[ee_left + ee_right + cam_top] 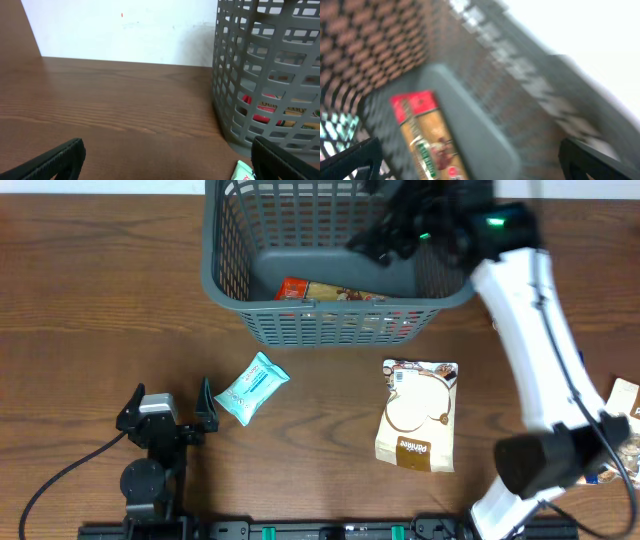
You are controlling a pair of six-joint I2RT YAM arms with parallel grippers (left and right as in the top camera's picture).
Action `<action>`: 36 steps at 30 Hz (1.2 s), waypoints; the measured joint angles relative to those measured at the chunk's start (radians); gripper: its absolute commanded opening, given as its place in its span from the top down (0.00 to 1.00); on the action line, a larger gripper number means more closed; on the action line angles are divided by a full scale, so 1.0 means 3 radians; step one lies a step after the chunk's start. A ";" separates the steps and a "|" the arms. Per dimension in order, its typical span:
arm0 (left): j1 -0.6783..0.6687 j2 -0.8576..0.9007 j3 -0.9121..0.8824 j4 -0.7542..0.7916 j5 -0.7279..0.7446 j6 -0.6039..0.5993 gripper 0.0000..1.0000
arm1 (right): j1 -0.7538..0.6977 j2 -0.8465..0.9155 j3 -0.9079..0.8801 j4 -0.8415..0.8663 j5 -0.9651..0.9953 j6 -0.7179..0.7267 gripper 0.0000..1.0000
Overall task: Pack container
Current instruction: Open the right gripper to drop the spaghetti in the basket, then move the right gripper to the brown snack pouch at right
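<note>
The container (340, 310), a large grey lattice basket, stands at the far middle of the table. A red and tan snack pack (325, 292) lies on its base against the near wall. My right gripper (400, 225) hovers over the basket's right part; in the blurred right wrist view it (475, 165) is open and empty above that pack (425, 135). My left gripper (168, 410) rests open near the front left. A light blue pack (252, 387) lies just to its right, its corner (243, 171) by the right finger. The basket wall (265, 75) stands ahead on the right.
A white and brown snack bag (418, 415) lies on the table in front of the basket's right corner. More packets (620, 405) lie at the right edge behind the right arm. A white wall (125, 30) backs the table.
</note>
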 measured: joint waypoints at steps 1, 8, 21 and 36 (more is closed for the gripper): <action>0.0000 0.0000 0.0000 -0.0001 0.0000 0.0000 0.01 | -0.0097 -0.0103 0.0010 0.0015 0.0010 0.0109 0.03; 0.0000 0.0000 0.0000 -0.0001 0.0000 0.0000 0.01 | -0.0771 -0.0603 0.0038 -0.0046 0.0502 0.0669 0.08; 0.0000 0.0000 0.0000 0.0000 0.0000 0.0000 0.01 | -0.1808 -0.0412 0.0057 -0.0594 0.0801 0.0734 0.07; 0.0000 0.0000 0.0000 0.0000 0.0000 0.0000 0.01 | -0.2028 0.0534 0.0056 -0.0615 0.0880 0.0292 0.04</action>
